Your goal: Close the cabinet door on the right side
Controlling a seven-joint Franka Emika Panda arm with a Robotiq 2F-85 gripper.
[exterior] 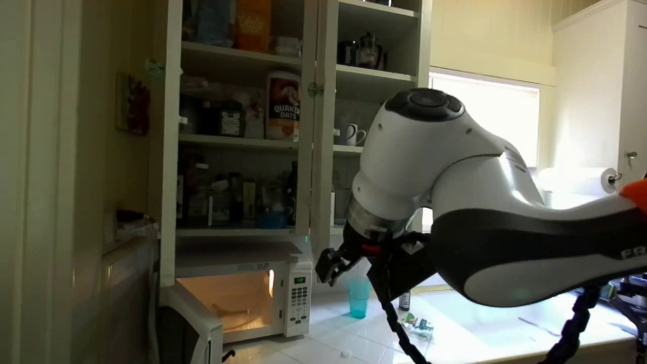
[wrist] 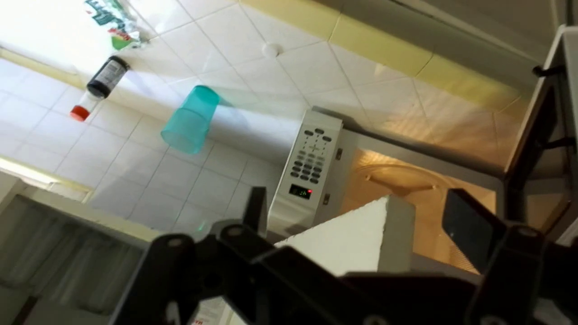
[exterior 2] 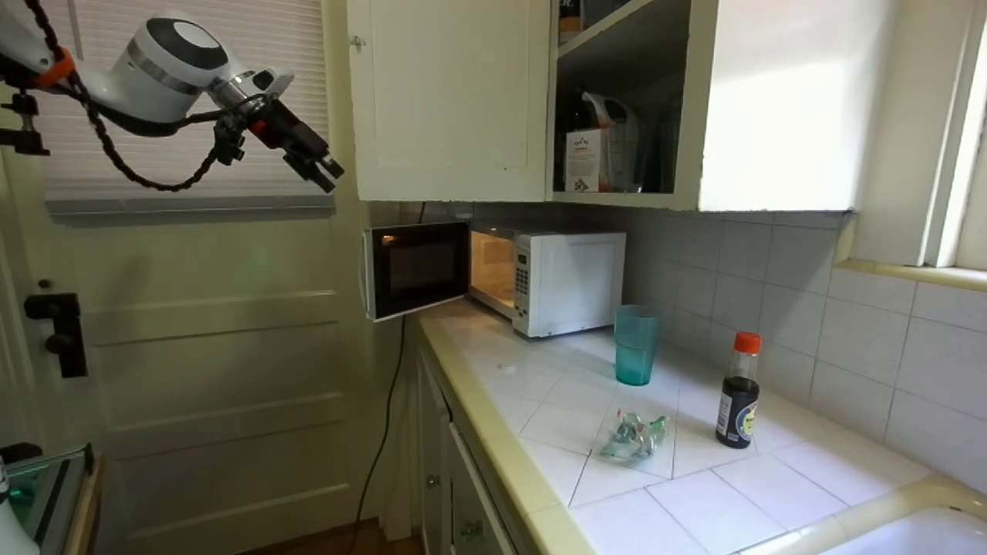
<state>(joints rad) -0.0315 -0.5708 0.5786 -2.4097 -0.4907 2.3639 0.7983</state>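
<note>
- At the left of an exterior view, a dark-windowed white microwave door juts out low down; it is not the one to shut, so the sweep should stay above it.
- Toward the middle, the tall, flat, cream-white cabinet door stands swung out, its free edge foremost. The step in hand looks like lining up at its lower corner. Doing that well probably means easing forward at this height, then pressing on the outer face near the free edge and following the door's arc rather than a straight line.
- Just by that lower corner, the black two-fingered gripper has its fingers spread wide and holds nothing. The wrist view shows the corner framed between them, yet in an exterior view a narrow gap separates tips and door.
- Farther right, the uncovered cream shelf bay is what the door must swing across. A finger on the inner side might get pinched there, so backing off before the last stretch and finishing with a slow push on the outer face seems safest.
</note>
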